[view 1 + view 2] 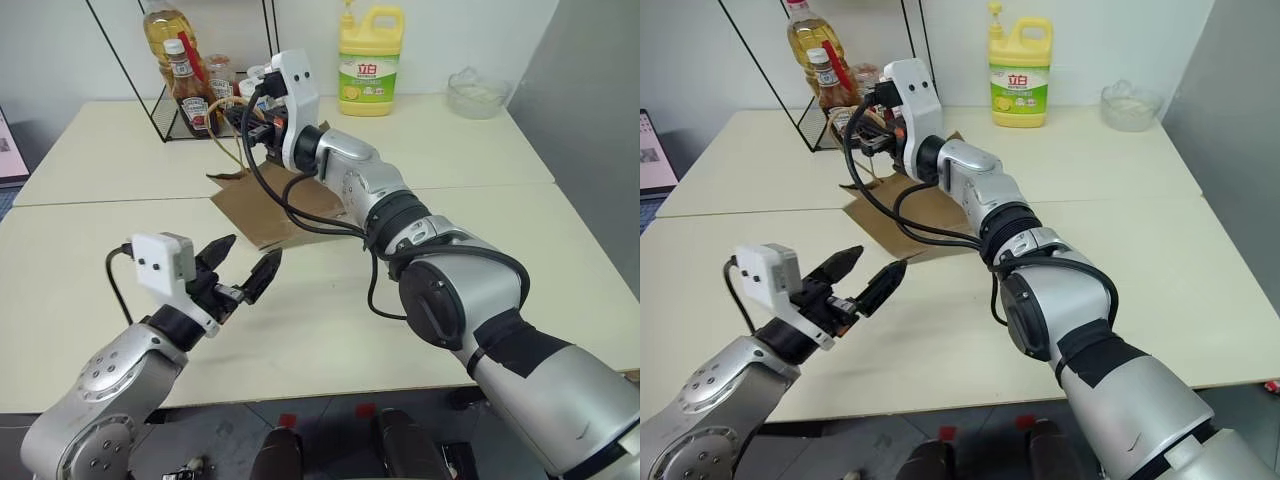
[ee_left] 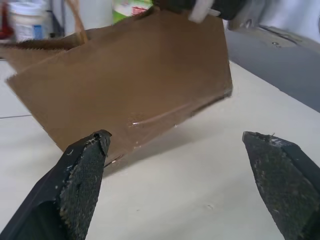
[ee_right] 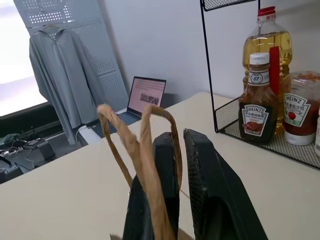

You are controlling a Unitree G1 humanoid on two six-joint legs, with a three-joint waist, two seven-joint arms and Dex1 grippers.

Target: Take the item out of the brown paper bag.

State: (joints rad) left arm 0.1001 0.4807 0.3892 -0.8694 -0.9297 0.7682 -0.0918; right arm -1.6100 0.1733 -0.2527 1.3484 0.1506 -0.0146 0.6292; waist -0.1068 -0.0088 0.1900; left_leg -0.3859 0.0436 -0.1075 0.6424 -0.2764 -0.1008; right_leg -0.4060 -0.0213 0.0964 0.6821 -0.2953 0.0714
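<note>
Nearest, the left end effector [image 1: 240,270] hovers well above the pale surface [image 1: 330,330] with its two black fingers spread wide and nothing between them, pointing toward the brown paper bag [image 1: 262,215]. Beyond it the bag is tipped: its lower edge rests on the surface while its mouth end is raised, so its long axis slants up and away toward the wire rack [image 1: 185,105] at the back. The right end effector [image 3: 180,200] is clamped on the bag's twisted paper-cord handles [image 3: 145,150], which loop up beside its closed fingers, and it holds that end aloft. The item cannot be seen; judging by the task, it is probably inside the bag, and its heading cannot be told. To do this step well, the right arm should hold the handles steady and high enough to let the mouth gape, without pulling the lower edge off the surface, while the open left end effector approaches along the bag's long axis rather than pressing on its flat side. Farther back stand a Heinz ketchup bottle [image 3: 259,100], an oil bottle [image 3: 265,42] and a yellow detergent jug [image 1: 370,62].
</note>
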